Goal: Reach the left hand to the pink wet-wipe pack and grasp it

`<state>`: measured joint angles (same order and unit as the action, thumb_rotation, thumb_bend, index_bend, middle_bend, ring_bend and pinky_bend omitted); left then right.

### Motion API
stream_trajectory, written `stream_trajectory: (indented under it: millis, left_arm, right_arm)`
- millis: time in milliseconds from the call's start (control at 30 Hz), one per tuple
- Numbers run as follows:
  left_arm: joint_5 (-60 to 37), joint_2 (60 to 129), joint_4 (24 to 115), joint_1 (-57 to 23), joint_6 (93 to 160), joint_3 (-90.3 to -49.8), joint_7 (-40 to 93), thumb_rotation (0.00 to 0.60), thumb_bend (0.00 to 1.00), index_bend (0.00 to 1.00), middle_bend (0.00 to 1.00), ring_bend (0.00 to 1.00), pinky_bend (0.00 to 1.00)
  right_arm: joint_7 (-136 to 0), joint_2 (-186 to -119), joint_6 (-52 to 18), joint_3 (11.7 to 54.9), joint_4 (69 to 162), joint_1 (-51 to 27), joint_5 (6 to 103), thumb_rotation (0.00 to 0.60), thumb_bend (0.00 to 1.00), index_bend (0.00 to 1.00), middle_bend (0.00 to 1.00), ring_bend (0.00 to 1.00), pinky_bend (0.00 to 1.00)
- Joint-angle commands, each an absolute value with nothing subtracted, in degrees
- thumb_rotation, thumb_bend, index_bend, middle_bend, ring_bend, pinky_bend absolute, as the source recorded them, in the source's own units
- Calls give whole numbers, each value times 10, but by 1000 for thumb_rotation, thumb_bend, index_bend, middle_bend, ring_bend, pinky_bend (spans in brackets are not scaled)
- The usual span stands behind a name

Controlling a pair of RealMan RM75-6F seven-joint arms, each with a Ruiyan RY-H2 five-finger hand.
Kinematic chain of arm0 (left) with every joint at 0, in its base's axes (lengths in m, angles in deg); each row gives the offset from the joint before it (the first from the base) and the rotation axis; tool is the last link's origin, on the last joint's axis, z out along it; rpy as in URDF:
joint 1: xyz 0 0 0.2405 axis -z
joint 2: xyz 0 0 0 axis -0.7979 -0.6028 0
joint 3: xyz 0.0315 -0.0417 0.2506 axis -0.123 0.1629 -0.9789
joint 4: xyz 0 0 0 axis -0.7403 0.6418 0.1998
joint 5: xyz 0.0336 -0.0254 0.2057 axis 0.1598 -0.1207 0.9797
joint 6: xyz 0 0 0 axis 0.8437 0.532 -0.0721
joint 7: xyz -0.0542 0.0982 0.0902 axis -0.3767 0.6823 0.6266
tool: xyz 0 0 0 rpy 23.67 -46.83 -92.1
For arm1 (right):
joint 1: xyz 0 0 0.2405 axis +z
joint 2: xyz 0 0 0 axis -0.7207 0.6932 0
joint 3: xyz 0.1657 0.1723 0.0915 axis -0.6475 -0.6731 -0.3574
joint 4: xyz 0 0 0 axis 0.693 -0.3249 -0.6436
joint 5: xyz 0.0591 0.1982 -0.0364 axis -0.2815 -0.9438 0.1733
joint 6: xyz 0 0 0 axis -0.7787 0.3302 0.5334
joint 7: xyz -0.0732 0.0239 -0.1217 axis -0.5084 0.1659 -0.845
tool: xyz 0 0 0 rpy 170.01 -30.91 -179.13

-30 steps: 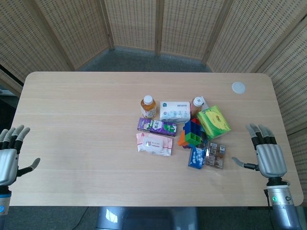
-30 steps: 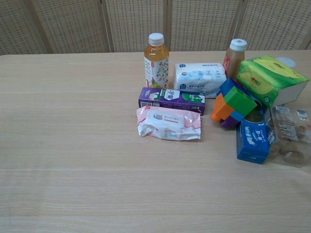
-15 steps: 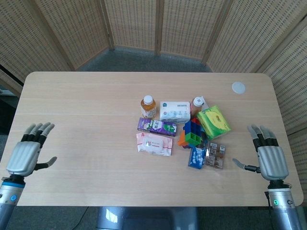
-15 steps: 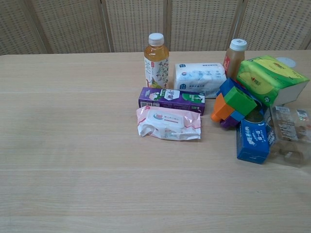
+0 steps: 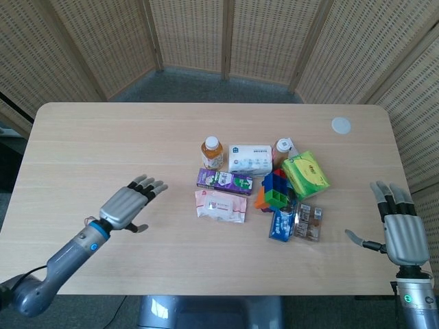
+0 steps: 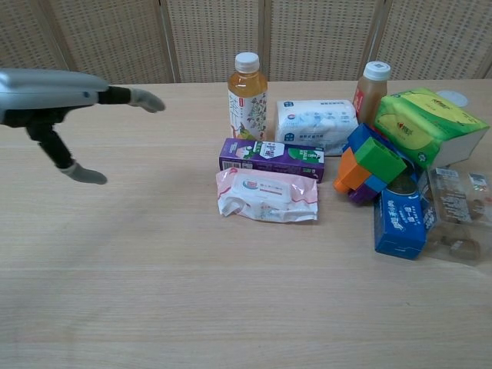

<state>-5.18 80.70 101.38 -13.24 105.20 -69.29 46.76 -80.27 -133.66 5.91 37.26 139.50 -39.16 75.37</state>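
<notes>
The left robot hand (image 5: 129, 203) is hovering above the surface (image 5: 103, 137) with its fingers (image 6: 142, 99) spread wide and extended toward the centre, holding nothing. The right robot hand (image 5: 402, 233) is staying raised at the near right edge, fingers also spread apart and holding nothing; it is showing only in the head view.

The pink wet-wipe pack (image 6: 267, 195) is lying flat near the middle of the surface, well apart from the left robot hand, with bare wood lying between them. Its label is bearing print too small to read.

Just behind the pack, a purple carton (image 6: 270, 156) is lying on its side, very close to it. Behind that, a tea bottle (image 6: 247, 97) with a white cap is standing upright, with Chinese characters running down its label, illegible at this size. Beside it a white tissue pack (image 6: 317, 123) is showing blue print, unreadable.

To the right, colourful blocks (image 6: 369, 163), a green tissue pack (image 6: 427, 127), a second capped bottle (image 6: 371, 89), a blue box (image 6: 400, 223) and a clear packet (image 6: 459, 217) are crowding together.

The left half and the near strip of the surface are offering open room; a white disc (image 5: 341, 125) is sitting near the far right corner
</notes>
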Motion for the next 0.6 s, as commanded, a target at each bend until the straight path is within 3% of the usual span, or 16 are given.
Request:
stream_trajectory:
  millis: [33,600]
  left_arm:
    - [-97,856,983,-77,1014,-677,498,600,265,0,0,0,0]
    - [-272,1056,785,104,960,-697,581,600,265,0,0,0,0]
  right_arm:
    - [-797,-1330,70,373,1396,-401,752,317,30,0,0,0,0]
    - [-776,-1310,96,371,1398,-426,748,315,29,0,0,0,0]
